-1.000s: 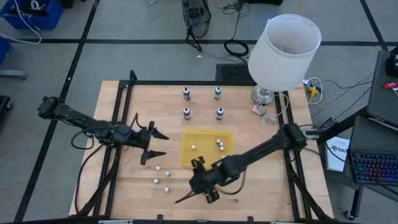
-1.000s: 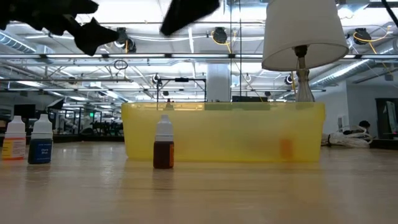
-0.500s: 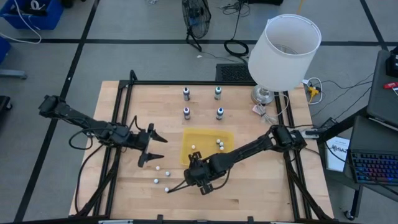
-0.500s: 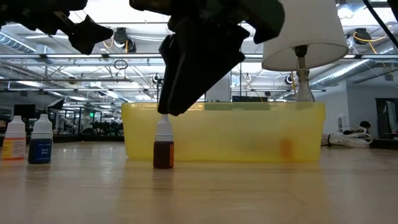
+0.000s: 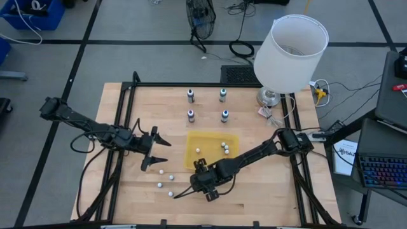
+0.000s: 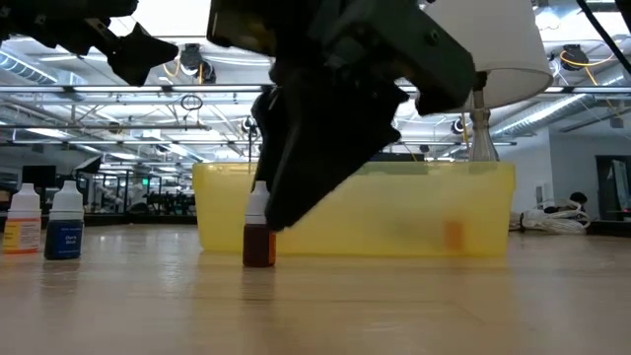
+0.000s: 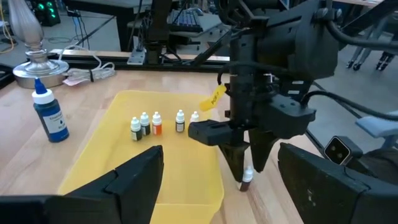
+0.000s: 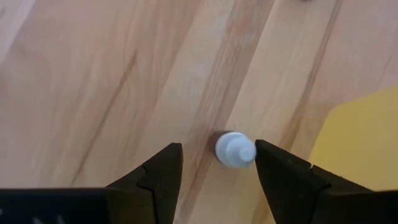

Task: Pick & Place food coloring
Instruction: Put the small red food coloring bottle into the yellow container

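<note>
A tiny food coloring bottle (image 6: 259, 237) with a white cap and a brown body stands upright on the wooden table, just in front of the yellow tray (image 5: 213, 138). My right gripper (image 8: 217, 146) hangs over it, open. Its fingers slant down and stand on either side of the cap (image 8: 235, 150) without touching it. In the high view the gripper (image 5: 198, 179) hides the bottle. Several more tiny bottles (image 7: 155, 124) stand inside the tray. My left gripper (image 5: 156, 152) waits open and empty above the table, left of the tray.
Several small white-topped pieces (image 5: 170, 177) lie loose on the table left of my right gripper. Larger bottles (image 5: 191, 115) stand beyond the tray. A lamp with a white shade (image 5: 290, 51) stands at the far right, its cable beside it.
My right gripper has come down toward the table and a little toward the left edge. It is now lowered over the brown bottle, with its fingers either side of the cap. The bottle has stayed where it was.
</note>
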